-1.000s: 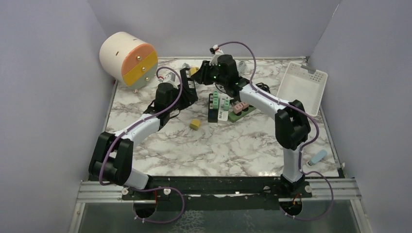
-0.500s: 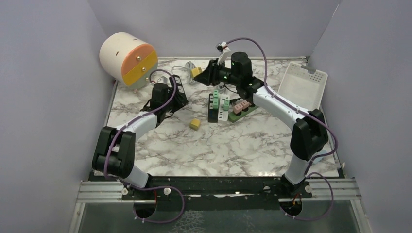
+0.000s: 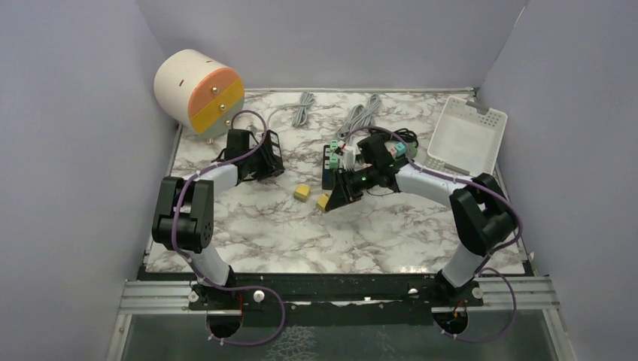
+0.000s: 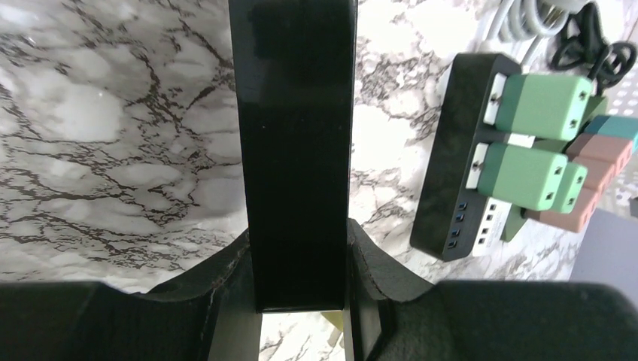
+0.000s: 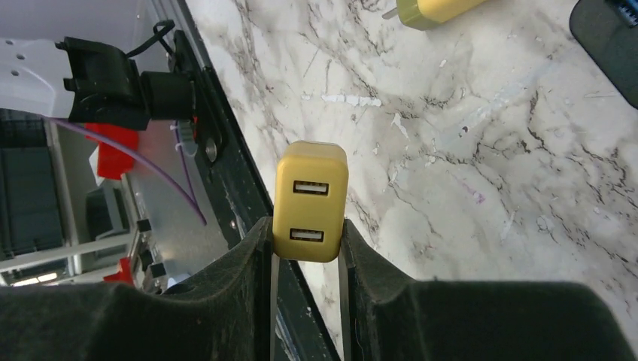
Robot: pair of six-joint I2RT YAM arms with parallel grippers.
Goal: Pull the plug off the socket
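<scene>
My right gripper [image 3: 333,197] is shut on a yellow USB plug [image 5: 310,199]. It holds the plug low over the marble table, just in front of the black power strip [image 3: 331,167]. The plug [image 3: 324,201] is free of any socket. My left gripper [image 3: 265,156] is shut on a black socket block [image 4: 293,143] at the table's left. The block fills the gap between the fingers [image 4: 226,278]. A second yellow plug [image 3: 302,193] lies loose on the table between the two grippers and also shows in the right wrist view [image 5: 436,9].
The power strip [image 4: 459,150] carries green plugs [image 4: 542,105], and a separate green strip carries pink ones [image 4: 594,154]. A white cylinder with orange and yellow drawers [image 3: 197,90] stands back left. A white tray [image 3: 466,135] leans back right. Grey cables [image 3: 361,113] lie at the back.
The two grippers were together at the back of the table. The right one has carried the yellow plug forward and down, and the left one has drawn the black socket block to the left.
</scene>
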